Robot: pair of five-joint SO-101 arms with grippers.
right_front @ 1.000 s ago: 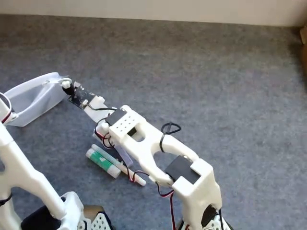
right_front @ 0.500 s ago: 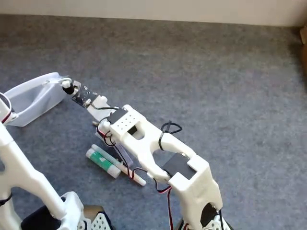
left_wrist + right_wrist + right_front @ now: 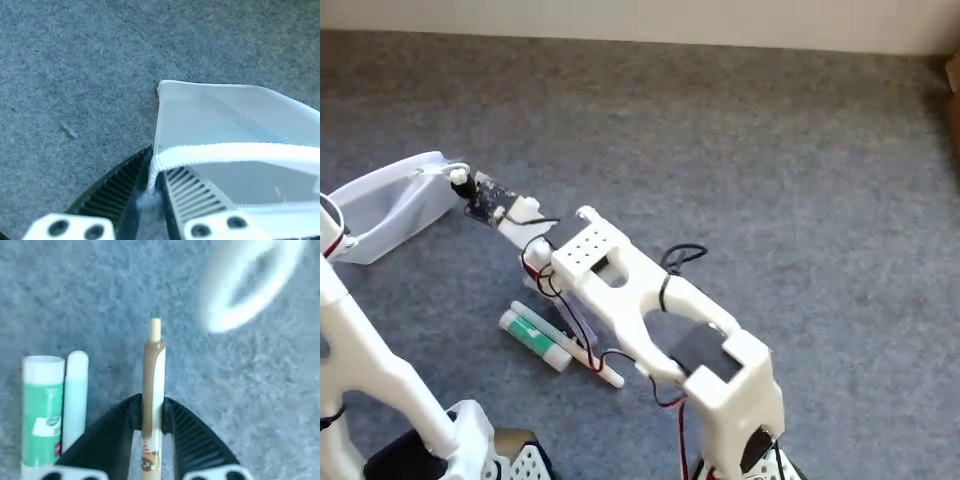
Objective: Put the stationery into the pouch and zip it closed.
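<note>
— What's the biggest thing there?
— The grey carpet (image 3: 770,150), short and fuzzy, spread over the whole table. At the left of the high view is the pouch (image 3: 390,205). It is white see-through mesh with a woven white band along its edge, and its mouth is open.

— What has hold of it?
— The left gripper (image 3: 156,192). Its ribbed black jaws are pinching the banded edge, and the mesh fans out past them.

— And the other one?
— The right gripper (image 3: 151,415) has its jaws pressed onto a pen (image 3: 152,365). The pen is a slim cream and brown barrel with a pale button at the far end, and that end is over bare carpet, well short of the pouch.

— Any writing?
— There is a small brown mark on the pen's barrel near the jaws, too small to read. The glue stick (image 3: 42,410) is a round tube with a white cap, and its green label carries a white patch of print, also unreadable. It lies on the carpet just beside a thinner white stick (image 3: 76,390) with a rounded end. Both are well apart from the pouch.
</note>
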